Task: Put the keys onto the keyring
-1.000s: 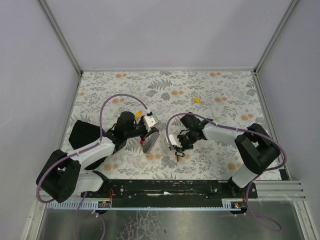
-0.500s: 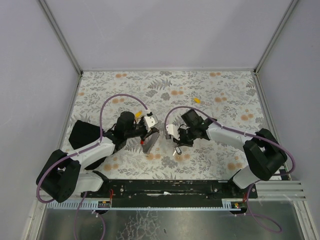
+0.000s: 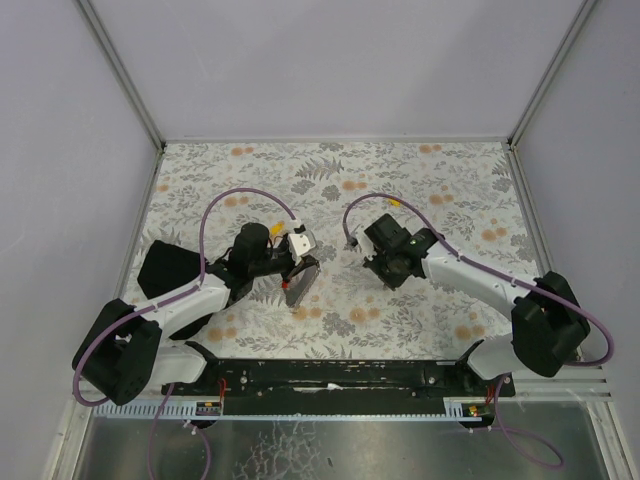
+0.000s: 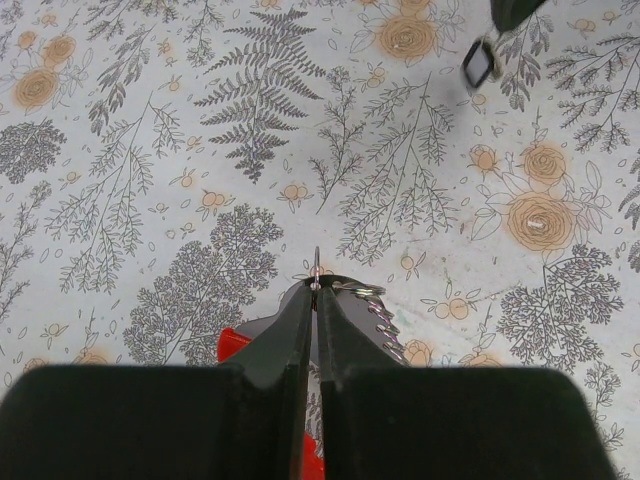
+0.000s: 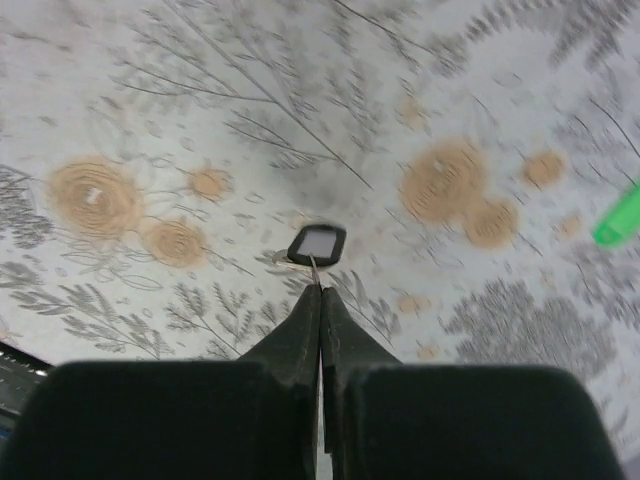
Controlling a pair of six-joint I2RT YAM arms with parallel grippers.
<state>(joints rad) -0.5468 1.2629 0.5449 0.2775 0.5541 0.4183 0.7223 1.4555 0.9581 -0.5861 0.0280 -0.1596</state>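
Above the floral bench (image 3: 420, 190), the left claw (image 4: 316, 290) pinches the red-looped grey keyring (image 4: 235, 345), likely offering it for threading; the right claw (image 5: 320, 285) pinches a black-headed silver key (image 5: 317, 243).

keyring (image 4: 232, 346) mostly hid behind L fingers (image 4: 270, 380) | green obj (image 5: 618, 216) cut at edge, blurry

A tabletop (image 3: 250, 170) with a pale surface printed all over with grey ferns, leafy sprigs and orange flowers. Plain lavender-grey walls (image 3: 330, 60) enclose it on the left, far and right sides, joined by slim silver metal posts (image 3: 118, 70) at the far corners. A black rail (image 3: 400, 375) runs along the near edge, with a dull metal sheet (image 3: 380, 450) in front of it. Soft, even light.
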